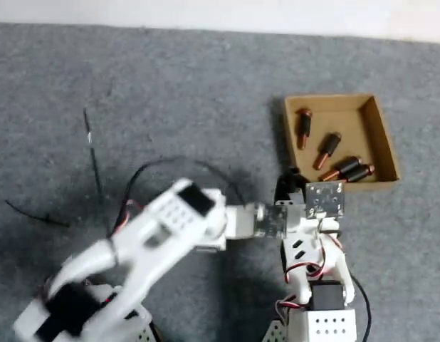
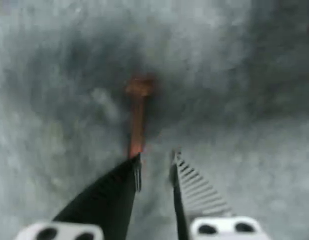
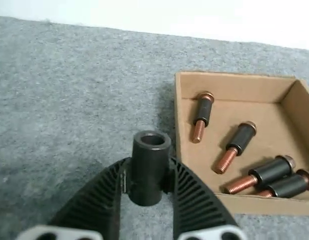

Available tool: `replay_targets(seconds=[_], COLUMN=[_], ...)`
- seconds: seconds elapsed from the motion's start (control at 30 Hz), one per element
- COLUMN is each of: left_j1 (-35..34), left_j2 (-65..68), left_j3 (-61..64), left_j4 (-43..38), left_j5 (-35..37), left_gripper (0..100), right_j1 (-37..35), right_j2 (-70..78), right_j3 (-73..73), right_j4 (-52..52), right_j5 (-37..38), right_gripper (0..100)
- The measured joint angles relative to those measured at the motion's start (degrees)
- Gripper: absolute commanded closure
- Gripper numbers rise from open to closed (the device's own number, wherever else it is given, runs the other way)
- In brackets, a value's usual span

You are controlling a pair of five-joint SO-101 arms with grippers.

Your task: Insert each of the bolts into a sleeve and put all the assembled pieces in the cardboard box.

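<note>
- The right gripper has its fingers closed on a black sleeve. It holds the sleeve upright, bore opening facing up, just beside the cardboard box.
- The left gripper hangs over the grey surface with its fingers narrowly apart and nothing between them. A copper bolt shows just past the tip of the dark finger, its head at the end away from the gripper.
- In the high view the box stands in the right half of the surface, between the far edge and the arms' bases. Four assembled pieces lie in it.
- The bolt looks like stiff metal, small, round and likely to roll. The threaded shank should give the fingers some bite. Taking it across the shank close to the head would leave the threaded end free for the bore.
- The sleeve looks rigid and smooth, so it could twist in the grasp if pushed off-axis. The hold around its middle keeps the bore clear.
- The left wrist view is smeared. I cannot tell whether the dark finger touches the bolt's end, or whether the bolt lies flat.
- In the high view the two arms overlap where the grippers meet.
</note>
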Motion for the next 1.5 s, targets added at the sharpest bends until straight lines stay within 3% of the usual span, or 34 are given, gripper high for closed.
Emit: replay_targets(seconds=[0.17,0.47,0.67,1.27,1.5], left_j1=[-1.0,-2.3,-2.4,-1.6,1.9], left_j2=[13.0,22.7,23.7,24.5,22.5], left_j3=[-10.3,-17.9,-18.8,-18.0,-17.7], left_j4=[0.6,0.8,0.8,1.2,6.9], left_j5=[-2.5,-4.7,-4.8,-4.9,-4.7], left_gripper=[89,89,89,89,89], right_j1=[0.2,2.9,7.4,14.9,15.7], right_j2=[0.0,0.1,0.1,-0.1,-0.1], right_j3=[0.0,0.0,0.0,0.0,0.0], right_j4=[0.1,0.2,0.2,0.0,0.0], right_j5=[0.1,0.1,-3.2,-3.8,-3.9], right_gripper=[99.0,99.1,99.1,99.1,99.1])
